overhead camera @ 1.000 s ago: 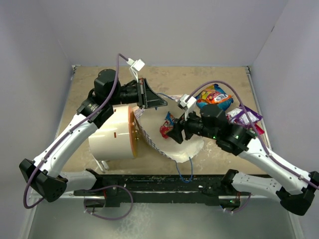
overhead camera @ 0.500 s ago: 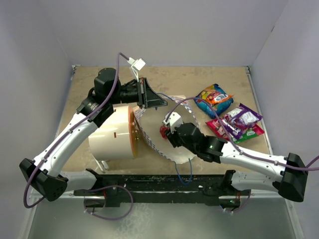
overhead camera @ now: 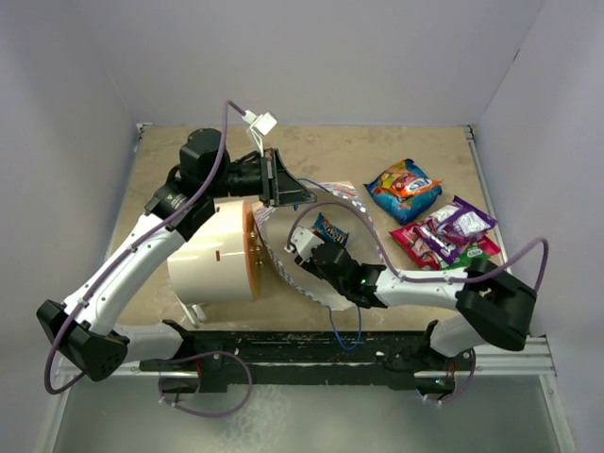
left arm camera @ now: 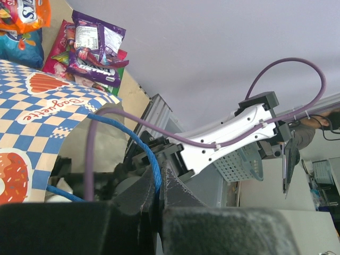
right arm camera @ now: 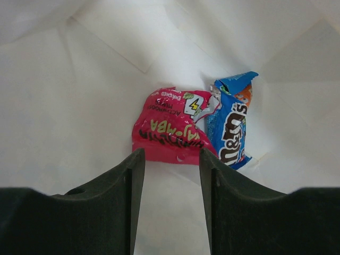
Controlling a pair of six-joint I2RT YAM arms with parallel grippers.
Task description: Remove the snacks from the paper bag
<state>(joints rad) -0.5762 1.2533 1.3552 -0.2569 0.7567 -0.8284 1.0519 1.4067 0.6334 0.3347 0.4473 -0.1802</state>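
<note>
- Pink shiny plastic packet (right arm camera: 170, 127) lay flat on the white inner floor of the blue-and-white checkered paper bag (overhead camera: 286, 267). It was dead ahead of your right gripper (right arm camera: 171, 159), with its near edge right at the fingertips.
- Its long axis ran crosswise, from one finger towards the other, not along your line of reach. It looked about as wide as the gap, so I judged a pinch on that near edge likelier to work than straddling it.
- Beside it, touching its right side, lay a blue glossy M&M's packet (right arm camera: 231, 127), its long axis pointing away from you.
- Your right fingers (right arm camera: 130, 180) stood apart with nothing clamped; I could not tell whether they touched the pink packet.
- Your left gripper (left arm camera: 159, 186) was pinched together on the thin blue cord handle (left arm camera: 133, 141), holding the bag's mouth up.
- Your right arm was the nearer one, already inside the bag.
- Outside, the blue-and-orange packet (overhead camera: 406, 184) and the purple packet (overhead camera: 461, 222) lay on the table, to the bag's right.
</note>
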